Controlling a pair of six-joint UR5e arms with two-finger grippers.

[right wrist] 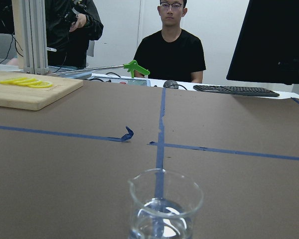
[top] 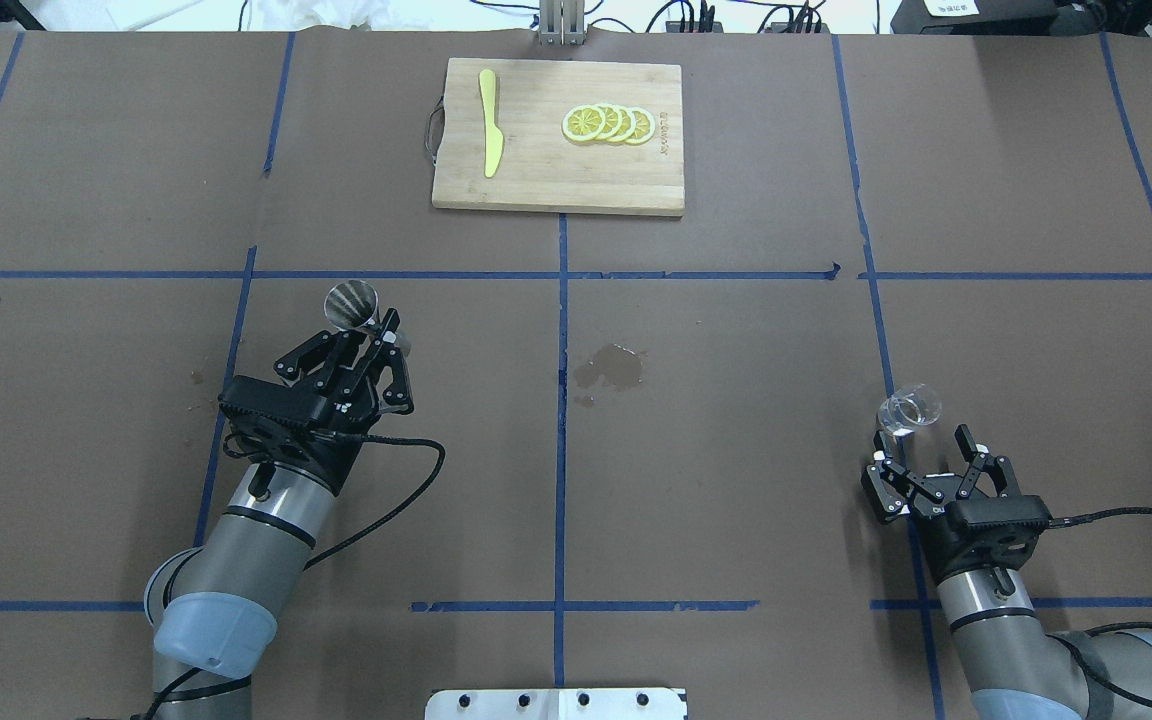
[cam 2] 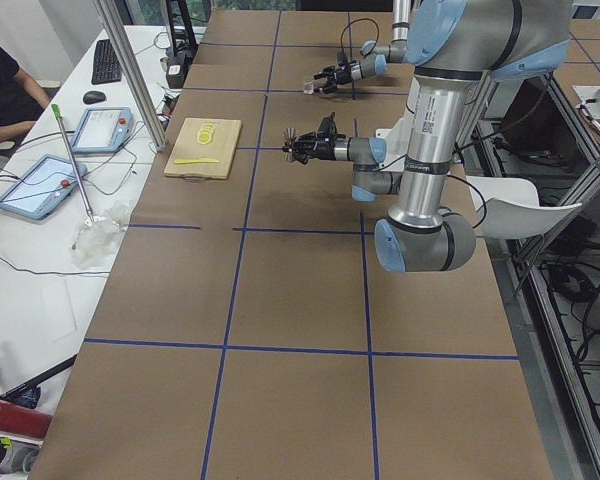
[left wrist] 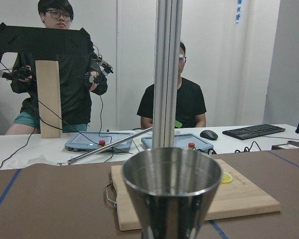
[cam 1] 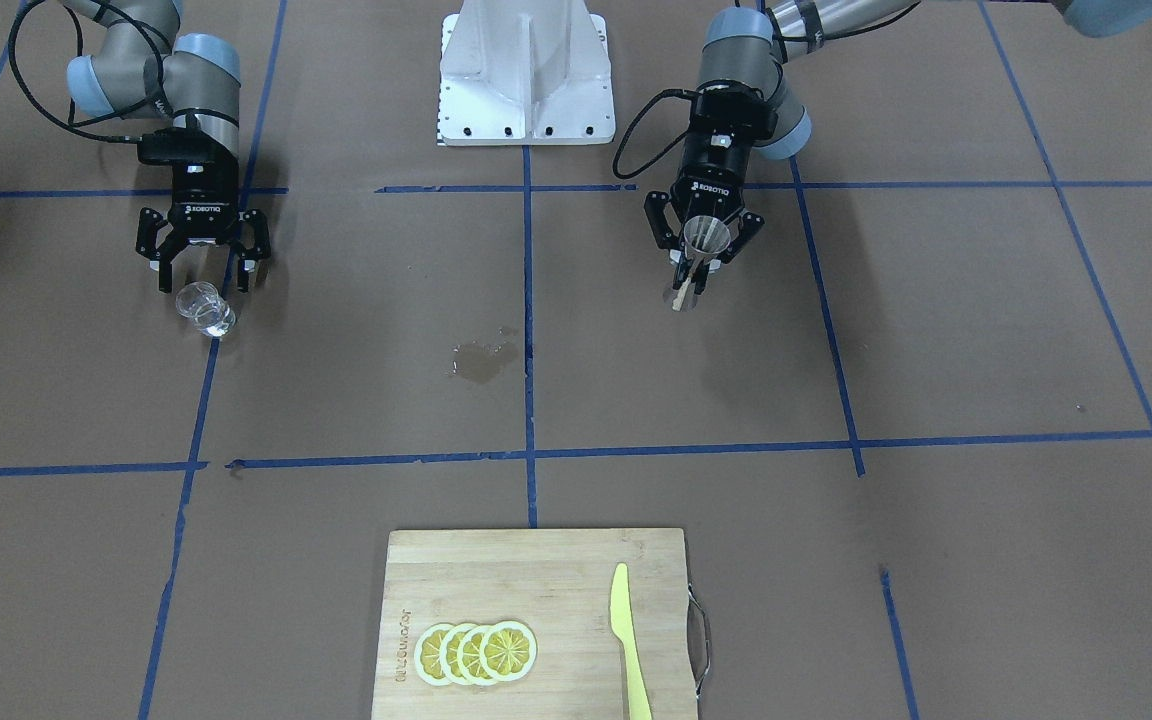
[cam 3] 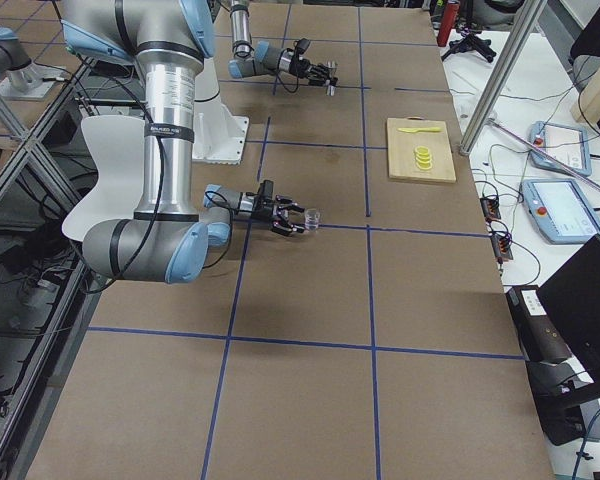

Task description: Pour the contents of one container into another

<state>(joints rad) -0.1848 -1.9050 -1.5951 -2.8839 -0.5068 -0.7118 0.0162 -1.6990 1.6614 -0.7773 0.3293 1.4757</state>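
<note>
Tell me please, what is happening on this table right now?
A two-armed robot is preparing to pour. Its left gripper is shut on the steel jigger and holds it upright. Its right gripper is open, and the glass cup stands on the table just in front of its fingertips, not yet grasped. The two containers are far apart, so no pouring has begun. A wet stain marks the middle of the table.
</note>
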